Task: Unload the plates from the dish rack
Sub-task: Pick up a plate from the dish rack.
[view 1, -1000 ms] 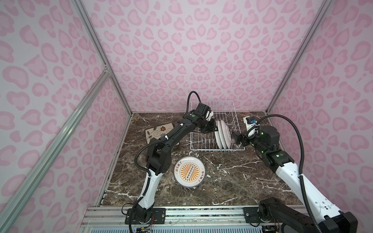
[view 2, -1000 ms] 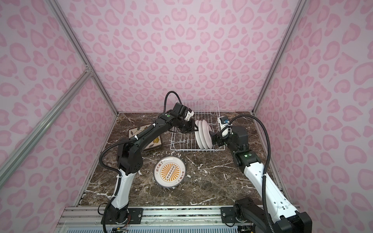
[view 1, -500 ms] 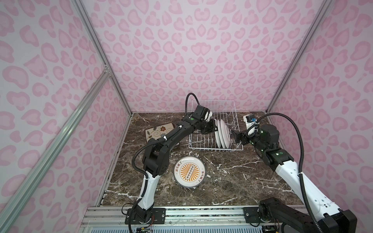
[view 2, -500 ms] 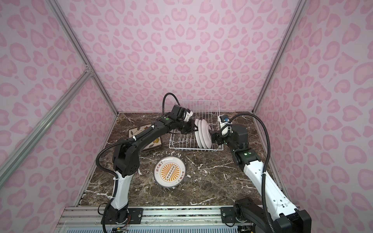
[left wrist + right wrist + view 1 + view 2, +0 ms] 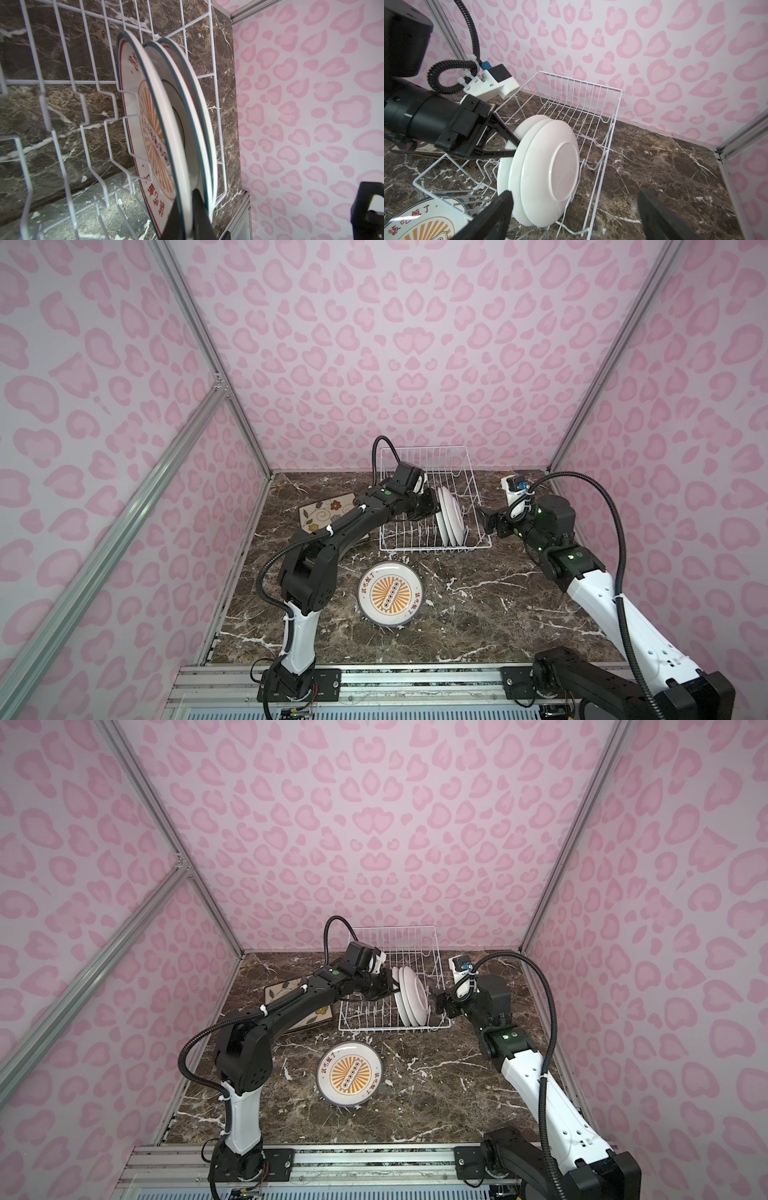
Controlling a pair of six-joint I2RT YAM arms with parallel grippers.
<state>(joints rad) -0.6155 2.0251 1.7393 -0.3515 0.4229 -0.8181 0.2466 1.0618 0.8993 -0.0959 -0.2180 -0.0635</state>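
Three round white plates (image 5: 451, 516) stand on edge, packed close together, between the tines toward the right side of the rack (image 5: 432, 548). The rack sits at the back of the table (image 5: 478, 614). The plates' plain backs face the right arm and their printed faces face the left.

The left gripper (image 5: 186, 199) reaches in across the rack and is closed on the rim of the leftmost plate (image 5: 175, 149), with one finger (image 5: 506, 133) on each side of it (the wrist view shows the rim running straight between them).

The right gripper (image 5: 484, 516) hangs just outside the rack's right wall, level with the plates. Its jaws are spread wide and hold nothing.

In front of the rack, near it but apart, a fourth round plate (image 5: 390, 593) lies flat and face up, showing an orange sunburst centre.

To the left of the rack lie the square plates (image 5: 328, 510), flowered side up and partly hidden under the left arm. How many are stacked there cannot be told.
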